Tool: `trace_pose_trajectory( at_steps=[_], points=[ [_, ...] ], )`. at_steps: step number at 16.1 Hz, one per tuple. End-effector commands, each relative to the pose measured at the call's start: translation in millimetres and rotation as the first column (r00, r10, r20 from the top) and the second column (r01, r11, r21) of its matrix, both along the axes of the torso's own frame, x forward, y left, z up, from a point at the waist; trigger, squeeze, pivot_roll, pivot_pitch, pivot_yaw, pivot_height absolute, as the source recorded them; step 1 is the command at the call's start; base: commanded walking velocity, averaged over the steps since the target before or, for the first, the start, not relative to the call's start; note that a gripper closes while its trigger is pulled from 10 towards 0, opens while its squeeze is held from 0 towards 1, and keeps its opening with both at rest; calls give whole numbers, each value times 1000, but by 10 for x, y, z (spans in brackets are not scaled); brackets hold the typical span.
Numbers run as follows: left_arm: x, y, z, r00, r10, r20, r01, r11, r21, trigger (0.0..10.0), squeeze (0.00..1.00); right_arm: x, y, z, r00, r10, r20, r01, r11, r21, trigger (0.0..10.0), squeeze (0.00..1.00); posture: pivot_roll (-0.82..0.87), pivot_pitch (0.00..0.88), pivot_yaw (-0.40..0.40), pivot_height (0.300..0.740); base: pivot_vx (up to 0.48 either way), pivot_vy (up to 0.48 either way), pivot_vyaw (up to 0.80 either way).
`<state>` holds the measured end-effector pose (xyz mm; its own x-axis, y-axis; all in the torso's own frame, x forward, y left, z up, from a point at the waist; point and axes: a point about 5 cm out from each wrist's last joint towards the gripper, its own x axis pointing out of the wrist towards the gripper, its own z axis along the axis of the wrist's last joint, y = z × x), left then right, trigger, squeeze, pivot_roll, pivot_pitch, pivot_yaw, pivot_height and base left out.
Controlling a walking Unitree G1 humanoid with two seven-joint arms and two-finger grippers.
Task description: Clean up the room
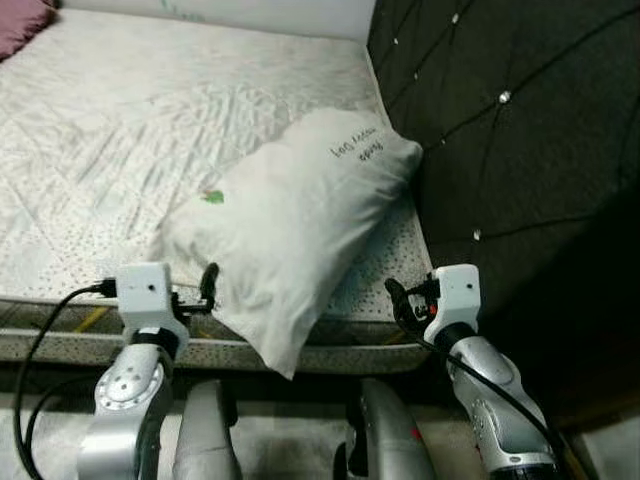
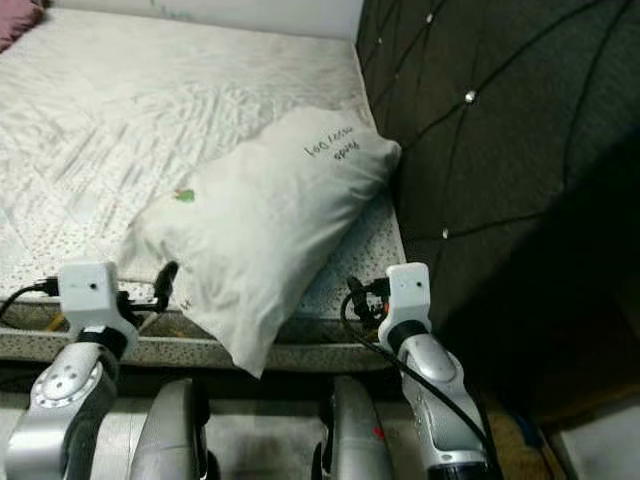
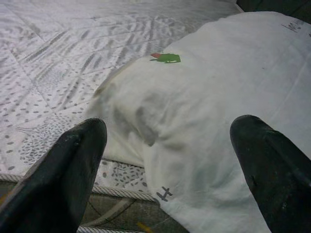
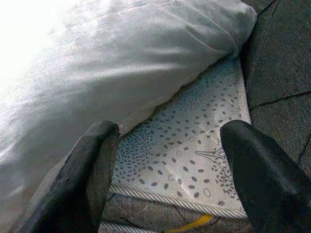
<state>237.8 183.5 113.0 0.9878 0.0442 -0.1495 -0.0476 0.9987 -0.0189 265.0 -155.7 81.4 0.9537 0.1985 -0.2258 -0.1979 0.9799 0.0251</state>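
A: Where's the pillow (image 1: 290,225) lying?

B: On the bed (image 1: 120,130), at its near right corner. Its long axis runs diagonally: the far end sits up against the dark padded headboard (image 1: 500,120) on the right, and the near end droops over the near edge of the mattress, between the two arms.

A: And the jaws?

B: Both stand spread wide and hold nothing. The left gripper (image 3: 170,165) is at the mattress edge just left of the hanging corner, and its wrist view looks straight onto the pillow, with the cloth between its fingers. The right gripper (image 4: 167,170) is further right, near the headboard, pointed mostly at bare patterned mattress, with the pillow's side off to its left.

A: So which arm is nearer?

B: The left, I'd judge. The overhanging corner is right beside it, so a short reach forward and a touch rightward should take the cloth; the right would have to swing left first.
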Motion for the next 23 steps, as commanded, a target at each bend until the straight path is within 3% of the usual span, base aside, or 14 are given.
trace_pose_trajectory(
  at_steps=[1,9,17,23],
  points=[
    [9,-18,21,1000,-7,0,7,1000,-1,10000,0,24,-39,16,1000,-6,-3,6,1000,-12,10000,0,7,103,-94,582,0,0,0],
    [101,-90,63,999,-36,26,36,999,-17,10000,0,49,-83,47,999,-36,18,36,999,-29,10000,0,-1,94,-96,582,0,467,0],
    [49,-43,48,1000,2,7,-2,1000,-5,10000,0,140,12,6,999,47,-28,-48,999,-19,10000,0,21,114,-110,582,0,0,0],
    [-97,9,57,1000,10,-19,-9,1000,14,10000,0,242,178,-3,995,96,-32,-96,995,-2,10000,0,63,154,-109,544,0,0,0]
  ],
)
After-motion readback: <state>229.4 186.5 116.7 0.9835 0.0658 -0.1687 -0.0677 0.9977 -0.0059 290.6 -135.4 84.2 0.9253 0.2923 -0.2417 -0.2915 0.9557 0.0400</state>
